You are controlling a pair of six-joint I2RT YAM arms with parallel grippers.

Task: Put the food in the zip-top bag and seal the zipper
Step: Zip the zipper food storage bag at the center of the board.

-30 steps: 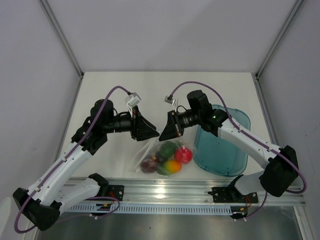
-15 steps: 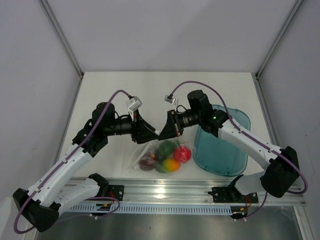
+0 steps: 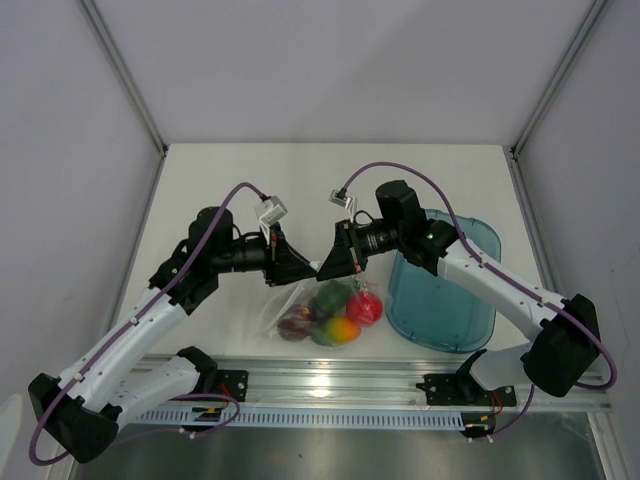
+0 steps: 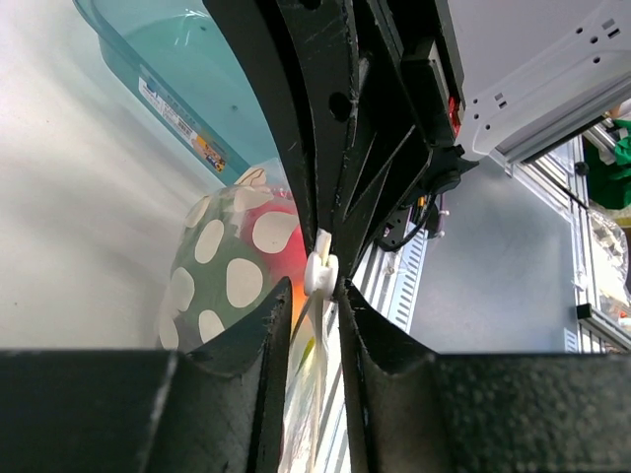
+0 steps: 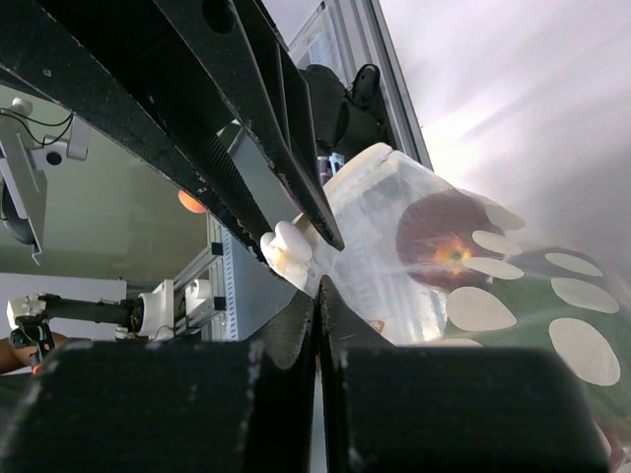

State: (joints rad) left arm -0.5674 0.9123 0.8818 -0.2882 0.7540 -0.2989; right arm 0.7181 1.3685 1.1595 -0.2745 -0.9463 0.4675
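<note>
I see a white table boxed in by pale grey walls, aluminium rail along its near edge.

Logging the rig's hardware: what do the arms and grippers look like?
White link shells, black joints and a purple cable on both the left arm and right arm. The left gripper and right gripper have black, wedge-shaped fingers.

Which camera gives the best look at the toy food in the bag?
The top external view: all the food shows together, red, green, orange and purple pieces inside the zip-top bag. The left wrist view catches mostly a green piece; the right wrist view, mostly a dark red piece.
</note>
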